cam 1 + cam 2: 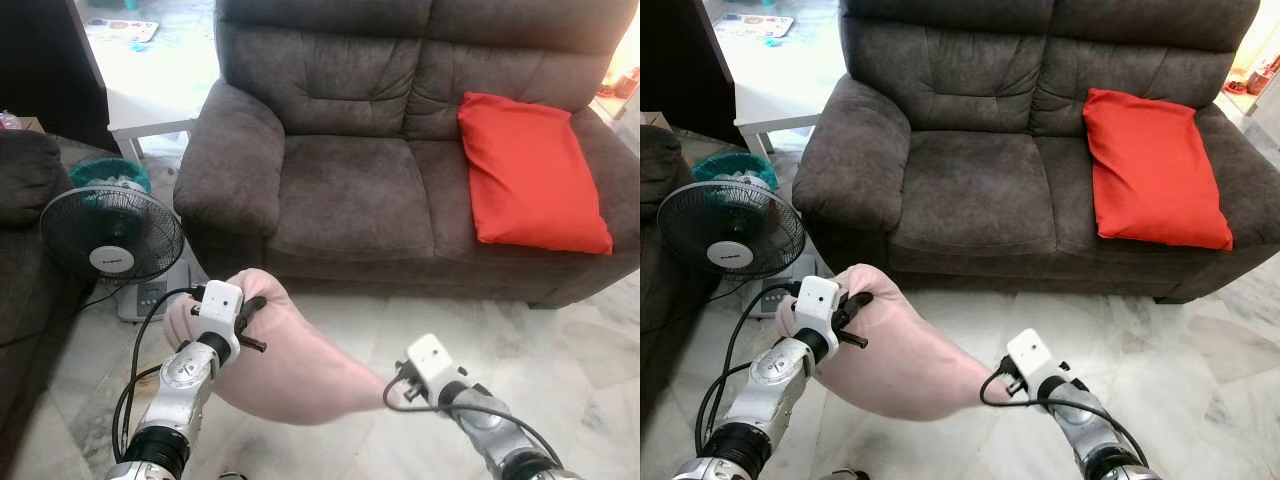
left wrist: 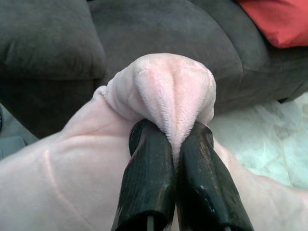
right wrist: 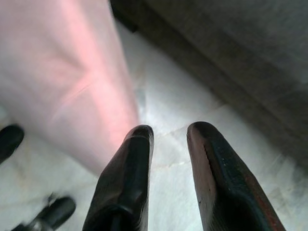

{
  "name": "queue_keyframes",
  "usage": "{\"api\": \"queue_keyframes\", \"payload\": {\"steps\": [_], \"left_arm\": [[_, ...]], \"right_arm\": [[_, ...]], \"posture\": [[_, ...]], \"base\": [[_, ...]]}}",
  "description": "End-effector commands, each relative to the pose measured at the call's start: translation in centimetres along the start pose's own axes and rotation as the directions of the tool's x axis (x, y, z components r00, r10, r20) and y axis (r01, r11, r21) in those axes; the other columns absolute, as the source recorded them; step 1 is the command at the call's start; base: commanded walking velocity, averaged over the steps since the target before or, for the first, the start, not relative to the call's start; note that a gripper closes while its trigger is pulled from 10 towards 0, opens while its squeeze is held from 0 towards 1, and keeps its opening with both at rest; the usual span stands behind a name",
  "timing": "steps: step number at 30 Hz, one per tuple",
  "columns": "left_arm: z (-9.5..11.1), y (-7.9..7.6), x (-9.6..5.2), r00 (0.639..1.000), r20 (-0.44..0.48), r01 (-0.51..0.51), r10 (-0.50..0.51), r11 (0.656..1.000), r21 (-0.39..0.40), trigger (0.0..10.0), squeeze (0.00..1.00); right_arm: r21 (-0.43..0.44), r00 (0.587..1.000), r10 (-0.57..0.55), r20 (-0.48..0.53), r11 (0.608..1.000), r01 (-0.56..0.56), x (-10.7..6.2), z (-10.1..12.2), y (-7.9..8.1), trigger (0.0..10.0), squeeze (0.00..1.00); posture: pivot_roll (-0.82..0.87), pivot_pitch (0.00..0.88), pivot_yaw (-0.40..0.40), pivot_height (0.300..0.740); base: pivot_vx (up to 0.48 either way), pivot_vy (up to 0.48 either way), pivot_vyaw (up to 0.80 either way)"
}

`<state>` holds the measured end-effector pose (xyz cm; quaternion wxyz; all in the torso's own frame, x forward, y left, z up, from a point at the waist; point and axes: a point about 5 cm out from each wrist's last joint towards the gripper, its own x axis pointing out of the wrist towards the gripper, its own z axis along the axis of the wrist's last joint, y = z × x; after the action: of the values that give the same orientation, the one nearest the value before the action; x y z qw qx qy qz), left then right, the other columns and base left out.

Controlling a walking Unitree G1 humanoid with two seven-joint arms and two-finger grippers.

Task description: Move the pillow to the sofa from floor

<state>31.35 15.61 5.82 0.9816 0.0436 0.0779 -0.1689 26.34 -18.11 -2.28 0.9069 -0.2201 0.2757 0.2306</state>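
Note:
A pale pink plush pillow (image 1: 290,365) hangs above the marble floor, just in front of the dark brown sofa (image 1: 350,190). My left gripper (image 2: 173,139) is shut on a bunched fold at the pillow's upper left corner and shows in the left eye view at the left gripper (image 1: 255,322). My right gripper (image 3: 171,132) is open beside the pillow's lower right end. There is nothing between its fingers (image 3: 130,159), only floor below. The pillow's edge (image 3: 72,72) lies close beside them.
A red cushion (image 1: 530,170) leans on the sofa's right seat; the left seat is bare. A standing fan (image 1: 112,235) and a teal basket (image 1: 105,172) stand left of the sofa. A white table (image 1: 150,110) is behind, and a dark armchair (image 1: 25,180) is at far left.

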Motion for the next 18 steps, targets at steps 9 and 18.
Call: {"api": "queue_keyframes", "payload": {"steps": [9, 18], "left_arm": [[3.2, -0.4, 1.0, 0.993, 0.111, 0.032, -0.04, 0.997, 0.074, 10.0, 0.0], [4.0, -0.9, 1.1, 0.987, 0.126, 0.084, -0.097, 0.991, 0.103, 10.0, 0.0]], "right_arm": [[-0.077, 0.989, 0.142, -0.045, 0.986, -0.145, 0.1, -0.1, 1.8, 10.0, 1.0], [-0.099, 0.977, 0.181, -0.117, 0.976, -0.192, 0.2, -0.7, 3.1, 10.0, 1.0]], "posture": [[0.09, 0.065, -0.092, 0.74], [0.09, 0.059, -0.094, 0.74]], "base": [[0.0, 0.0, 0.0], [0.0, 0.0, 0.0]]}}
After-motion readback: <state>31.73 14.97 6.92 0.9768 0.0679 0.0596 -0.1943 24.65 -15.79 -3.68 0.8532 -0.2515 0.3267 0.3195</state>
